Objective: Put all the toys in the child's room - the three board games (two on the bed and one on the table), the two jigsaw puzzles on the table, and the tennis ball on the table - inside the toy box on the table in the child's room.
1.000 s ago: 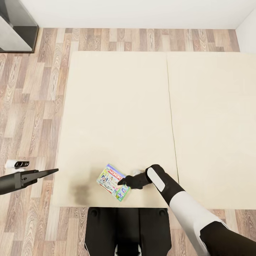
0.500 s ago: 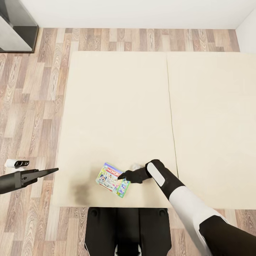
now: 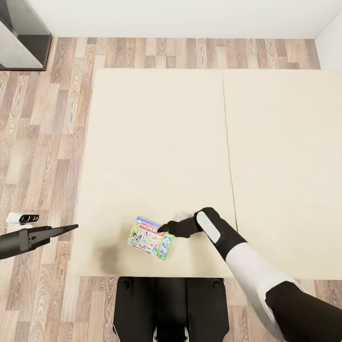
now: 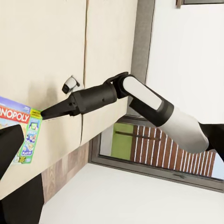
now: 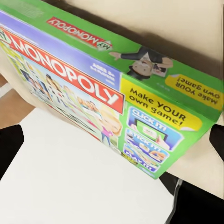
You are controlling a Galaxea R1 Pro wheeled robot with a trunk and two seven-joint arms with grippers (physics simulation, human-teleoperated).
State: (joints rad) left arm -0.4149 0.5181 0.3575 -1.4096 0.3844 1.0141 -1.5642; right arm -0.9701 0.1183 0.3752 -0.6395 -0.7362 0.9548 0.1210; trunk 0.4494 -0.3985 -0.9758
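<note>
Right hand (image 3: 164, 230) at Monopoly board game (image 3: 150, 238) edge, on bed (image 3: 156, 142)

We see the Monopoly board game (image 3: 151, 238) as a printed cardboard box, smooth with a slight sheen. The bed (image 3: 156, 142) under it has a plain beige mattress, matt and cloth-like, with one seam. The floor (image 3: 42, 123) is wood plank with visible grain, satin finish. The right gripper (image 3: 162, 230) looks like matt black plastic, its forearm smooth white. The left gripper (image 3: 71, 228) is dark and matt too.
</note>
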